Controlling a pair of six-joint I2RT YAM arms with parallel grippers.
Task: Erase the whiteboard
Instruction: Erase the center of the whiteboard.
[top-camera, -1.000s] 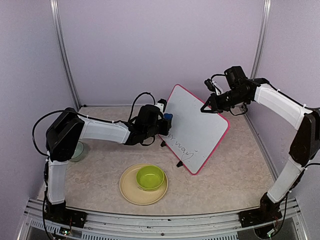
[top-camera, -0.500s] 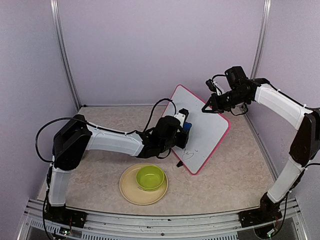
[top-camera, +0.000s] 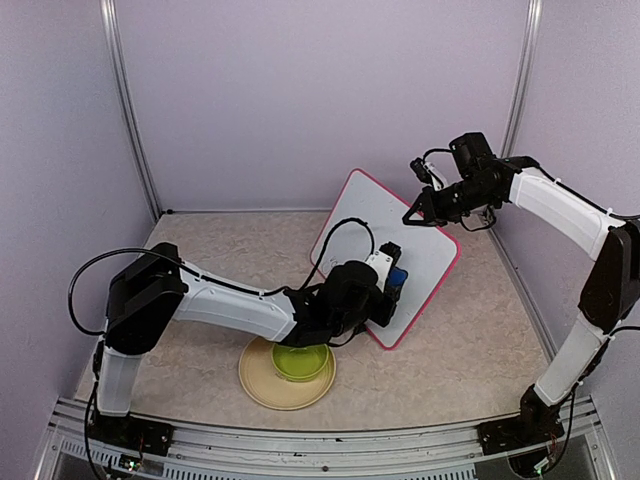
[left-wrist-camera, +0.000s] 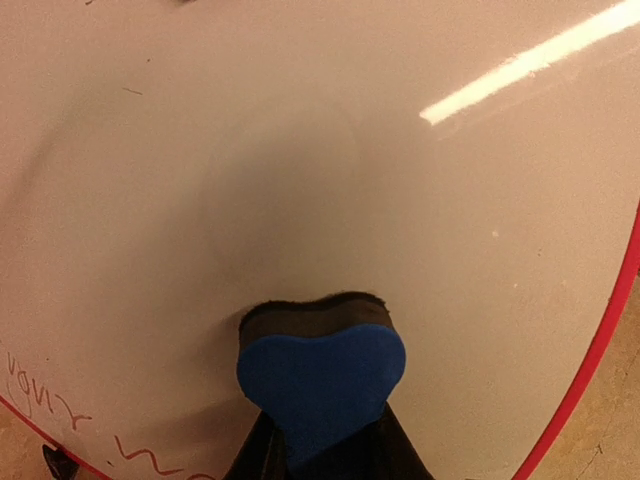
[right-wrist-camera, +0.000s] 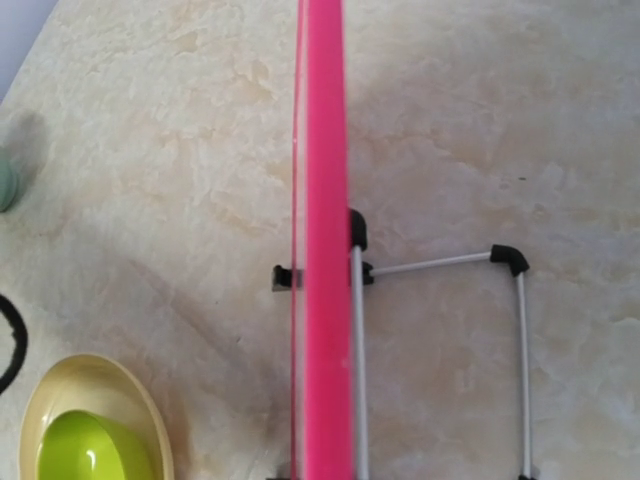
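Note:
The whiteboard (top-camera: 420, 245), white with a pink frame, stands tilted on its wire stand at mid table. My left gripper (top-camera: 386, 287) is shut on a blue heart-shaped eraser (top-camera: 398, 282) and presses it on the board's lower right part. In the left wrist view the eraser (left-wrist-camera: 320, 375) lies flat on the whiteboard (left-wrist-camera: 300, 150), with my gripper (left-wrist-camera: 322, 452) below it; some handwriting (left-wrist-camera: 45, 400) shows at the lower left. My right gripper (top-camera: 418, 213) is shut on the board's top edge. The right wrist view looks down the pink frame (right-wrist-camera: 322, 250); its fingers are hidden.
A yellow plate (top-camera: 262, 385) with a green bowl (top-camera: 300, 360) sits in front of the board, under my left forearm; both show in the right wrist view, plate (right-wrist-camera: 55, 400) and bowl (right-wrist-camera: 90, 450). The wire stand (right-wrist-camera: 500, 300) reaches out behind the board. Enclosure walls stand close around.
My left gripper has swept the eraser down and to the right across the board, from its upper left to its lower right. The right arm has not moved.

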